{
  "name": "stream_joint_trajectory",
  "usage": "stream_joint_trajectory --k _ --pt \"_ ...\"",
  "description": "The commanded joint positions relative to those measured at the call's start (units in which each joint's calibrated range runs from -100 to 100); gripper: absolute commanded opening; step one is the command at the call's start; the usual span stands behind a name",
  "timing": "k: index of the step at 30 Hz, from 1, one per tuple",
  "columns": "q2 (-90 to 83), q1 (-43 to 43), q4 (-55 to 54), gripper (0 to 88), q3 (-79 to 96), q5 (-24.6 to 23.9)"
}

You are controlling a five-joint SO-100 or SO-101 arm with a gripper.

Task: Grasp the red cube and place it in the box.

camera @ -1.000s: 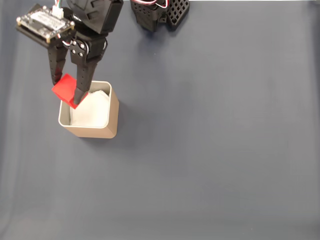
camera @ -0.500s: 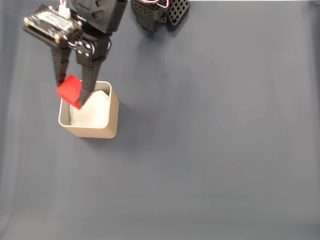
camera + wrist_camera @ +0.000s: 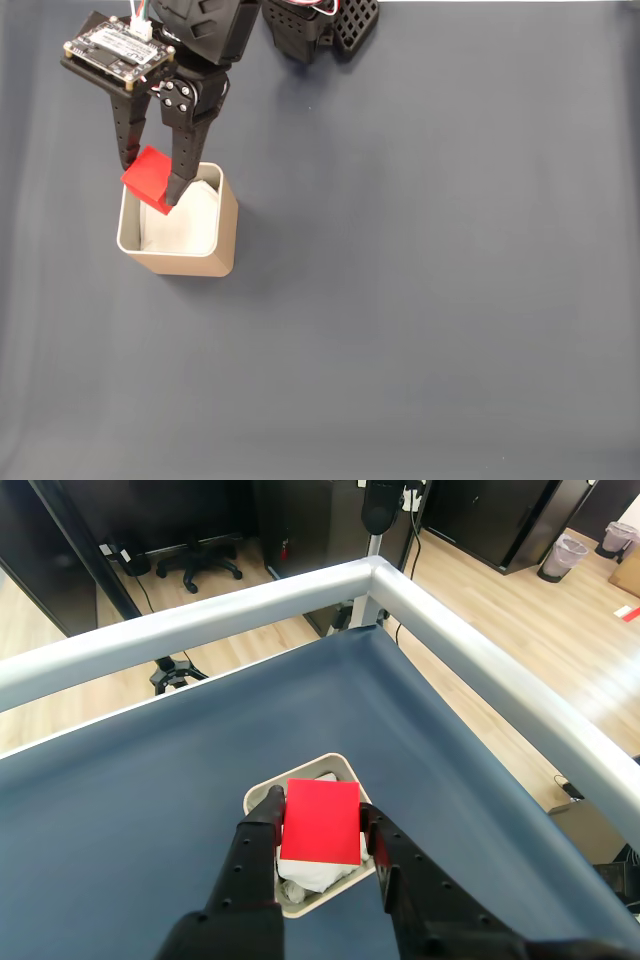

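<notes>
Gripper (image 3: pixel 150 180) was clamped on the red cube (image 3: pixel 148 177), one finger on each of two opposite faces; in the wrist view the cube (image 3: pixel 321 820) sat betw. both fingers (image 3: pixel 262 825), top face fully visible.

Key relation: the box (image 3: pixel 227 215) lay directly under the gripper tips. In the fixed view the cube overlapped the box's upper-left corner, part of it over the rim and only part over the white lining (image 3: pixel 190 225). Rest of the opening extended away from the tips, toward lower right in that view. In the wrist view the cube appeared more central over the box (image 3: pixel 343 767), w/ white lining showing just below the cube.

Height of cube above the rim: cannot tell from either view, though it looked above the rim, not inside.

Judgement: release point was marginal. A small shift toward the box centre would give clearance from the rim before opening. Risk w/o that shift: the cube strikes the rim and tips outside onto the table (image 3: pixel 430 300).
</notes>
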Motion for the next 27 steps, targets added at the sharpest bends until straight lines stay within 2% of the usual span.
stream_joint_trajectory --k 1,4,8,14,21,27 --pt "-2.14 -0.63 -0.98 0.3 -0.51 0.39" --pt "-2.14 -0.63 -0.98 2.2 -0.51 0.34" --pt "-2.14 -0.63 -1.55 15.3 -0.51 -0.39" --pt "-2.14 -0.63 -1.88 24.7 -0.51 -0.68" --pt "-1.96 -0.49 -2.04 30.7 -0.51 -0.93" --pt "-1.70 -0.28 -2.62 32.2 -0.60 -1.07"
